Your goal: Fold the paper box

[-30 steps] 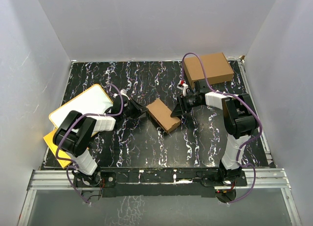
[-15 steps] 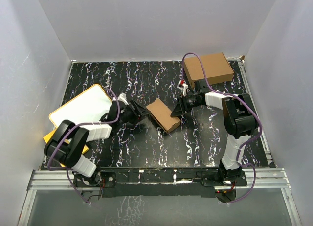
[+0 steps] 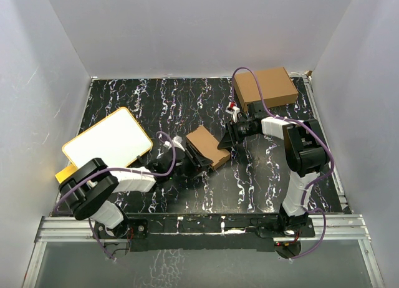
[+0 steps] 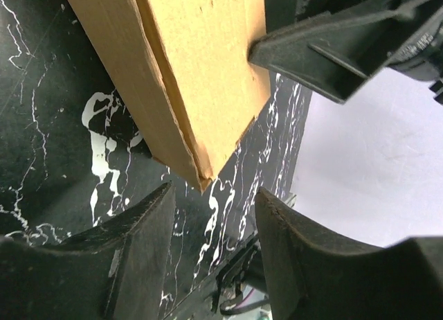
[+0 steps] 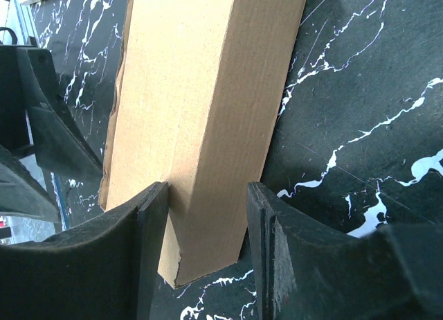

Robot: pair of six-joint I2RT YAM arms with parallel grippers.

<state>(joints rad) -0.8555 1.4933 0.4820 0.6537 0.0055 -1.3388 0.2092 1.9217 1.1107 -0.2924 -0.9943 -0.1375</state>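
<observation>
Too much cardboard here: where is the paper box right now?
Top view: the paper box lies centre-frame, its right end between the fingers of the right pincer, the open left pincer at its near-left side.

Materials: paper box [image 3: 212, 144], matt brown cardboard, fibrous at cut edges; worktop [image 3: 187, 101], smooth black with white marble-like veining; larger box [image 3: 265, 87], matt brown cardboard.

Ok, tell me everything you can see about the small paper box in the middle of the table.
The paper box is plain brown cardboard, folded into a small oblong shape lying flat and diagonal on the black marbled table. One long seam gapes slightly and has a rough edge. The right gripper clamps one end across its narrow width. The left gripper stands open just off a corner, not touching.
</observation>
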